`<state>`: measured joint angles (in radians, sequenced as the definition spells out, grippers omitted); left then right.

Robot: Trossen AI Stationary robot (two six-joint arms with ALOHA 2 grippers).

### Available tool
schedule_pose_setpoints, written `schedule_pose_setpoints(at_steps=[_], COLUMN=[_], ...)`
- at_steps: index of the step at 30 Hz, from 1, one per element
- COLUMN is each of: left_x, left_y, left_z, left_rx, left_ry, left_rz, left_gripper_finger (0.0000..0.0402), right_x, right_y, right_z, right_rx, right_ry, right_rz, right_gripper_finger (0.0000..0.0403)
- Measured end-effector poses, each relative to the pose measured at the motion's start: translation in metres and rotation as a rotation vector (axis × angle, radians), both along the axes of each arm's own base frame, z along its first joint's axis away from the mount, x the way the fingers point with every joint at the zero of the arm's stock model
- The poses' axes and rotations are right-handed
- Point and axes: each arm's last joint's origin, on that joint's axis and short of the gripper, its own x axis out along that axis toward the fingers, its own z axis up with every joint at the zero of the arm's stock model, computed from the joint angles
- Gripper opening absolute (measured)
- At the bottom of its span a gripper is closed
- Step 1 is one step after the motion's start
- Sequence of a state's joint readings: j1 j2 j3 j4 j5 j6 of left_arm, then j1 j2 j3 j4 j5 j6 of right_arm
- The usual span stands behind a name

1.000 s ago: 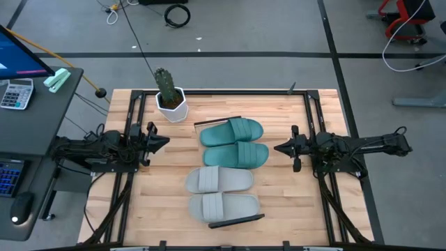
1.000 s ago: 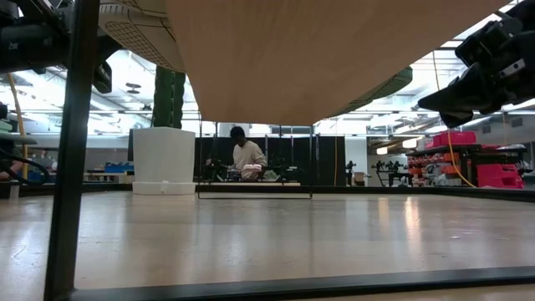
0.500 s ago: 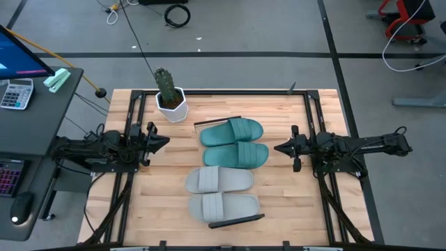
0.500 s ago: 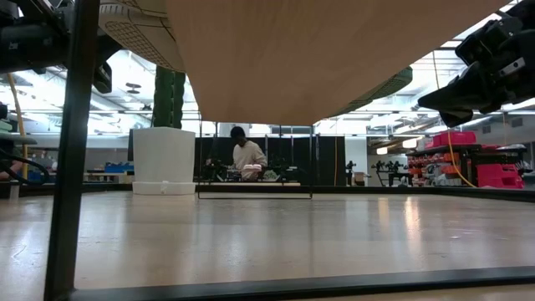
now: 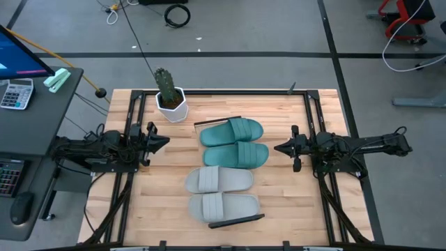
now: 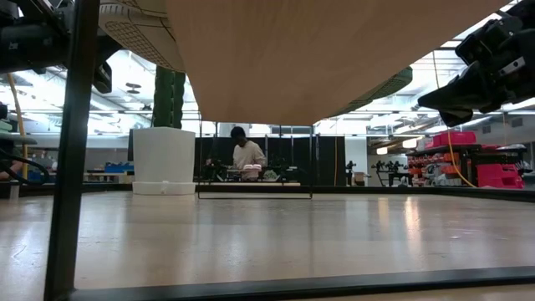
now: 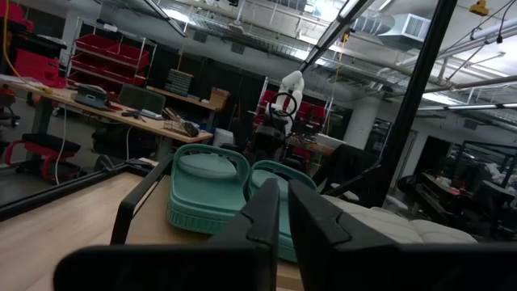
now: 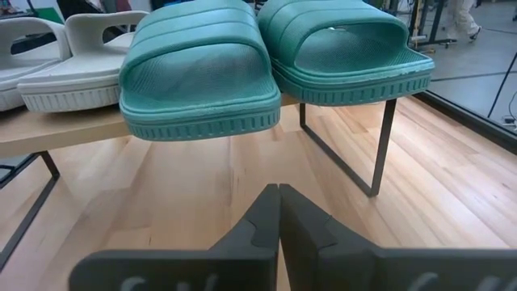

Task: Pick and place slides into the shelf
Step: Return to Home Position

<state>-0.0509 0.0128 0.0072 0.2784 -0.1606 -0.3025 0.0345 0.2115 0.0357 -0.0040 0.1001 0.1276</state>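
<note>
Brightly lit workshop. A grey concrete floor is crossed by black tape lines. A dark desk holds a grey calculator. Red storage bins fill a far rack. A person in a pale top is at a distant workbench.

shelf board lay mostly hidden under four slides, grey pair was cut off in right wrist view, far person was too small to make out

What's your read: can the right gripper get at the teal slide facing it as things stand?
Likely yes: the right gripper, shut, points at that teal slide, whose end overhangs the shelf edge, with nothing standing between them.
</note>
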Motion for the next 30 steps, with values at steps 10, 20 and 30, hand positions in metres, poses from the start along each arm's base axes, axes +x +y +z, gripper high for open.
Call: schedule_pose_setpoints(at_steps=[10,20,30], left_x=[0.0000,0.0000,0.0000], left_y=[0.0000,0.0000,0.0000], left_z=[0.0000,0.0000,0.0000], left_rx=[0.000,0.000,0.000], left_ry=[0.000,0.000,0.000], left_rz=[0.000,0.000,0.000], left_gripper_finger=[0.0034,0.0028,0.0040], right_x=[0.0000,0.0000,0.0000], right_y=[0.0000,0.0000,0.0000], right_z=[0.0001,0.0001,0.0001], right_rx=[0.000,0.000,0.000], right_ry=[0.000,0.000,0.000], right_rz=[0.000,0.000,0.000], right_gripper_finger=[0.0016,0.0016,0.0014])
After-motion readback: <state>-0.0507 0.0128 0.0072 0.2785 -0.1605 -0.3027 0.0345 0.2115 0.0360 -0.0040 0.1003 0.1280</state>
